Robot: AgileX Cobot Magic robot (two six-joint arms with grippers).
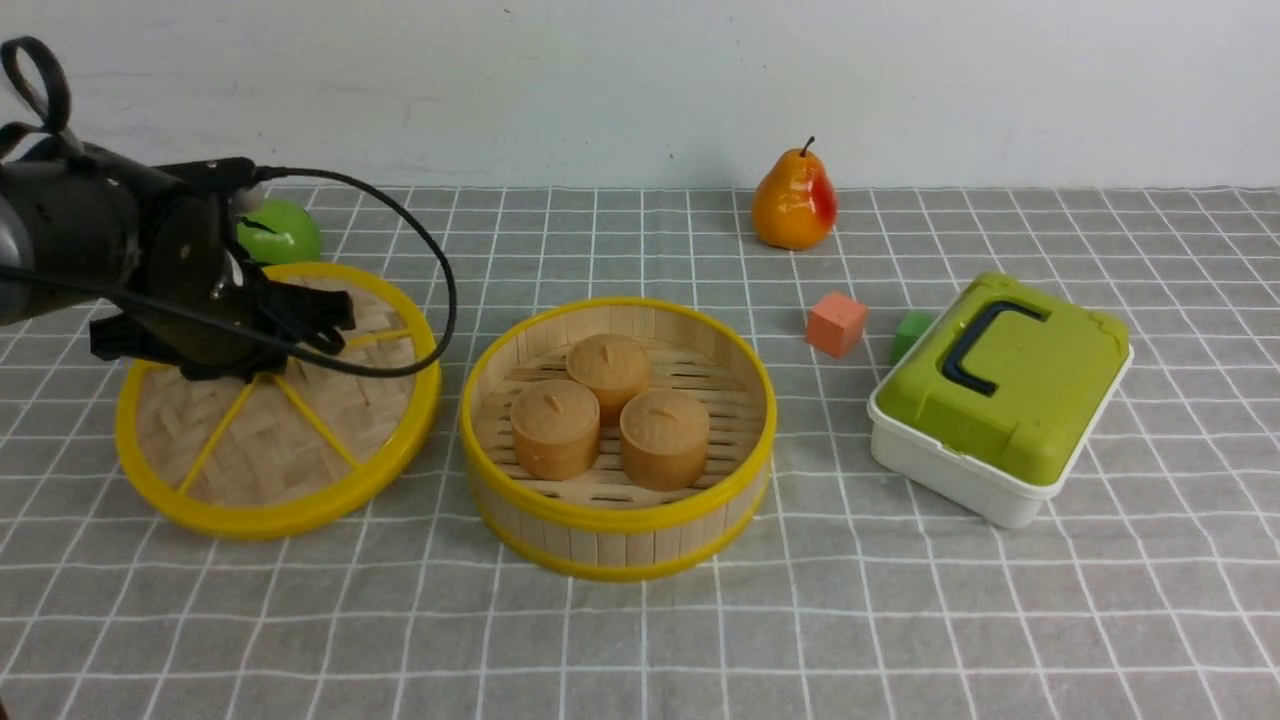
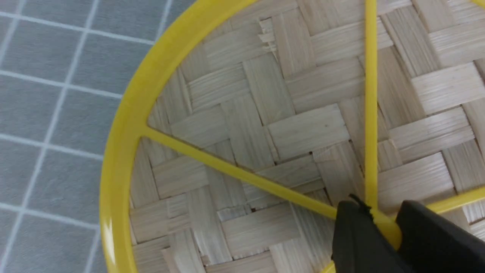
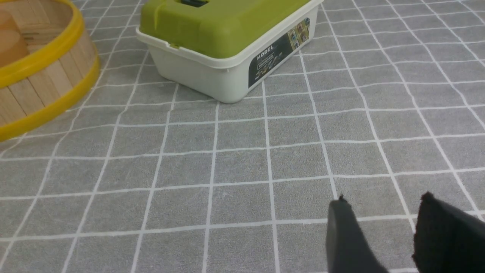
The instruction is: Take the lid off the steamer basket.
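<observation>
Lid (image 1: 270, 440): woven pale bamboo, yellow rim and spokes. Steamer basket (image 1: 620, 540): pale slats, yellow rims. Tabletop (image 1: 900, 620): grey, white grid.

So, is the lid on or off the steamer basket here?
Off: the lid is beside the steamer basket, whose inside shows uncovered.

The lid (image 1: 280, 460) lies left of the steamer basket (image 1: 617, 525) (three buns (image 1: 664, 437) inside). The left end effector (image 1: 335, 320) sits over the lid's centre.

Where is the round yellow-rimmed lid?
Front view: the woven bamboo lid with yellow rim lies on the robot's left, beside the open slatted bamboo steamer basket, held at its centre by the left gripper.
</observation>
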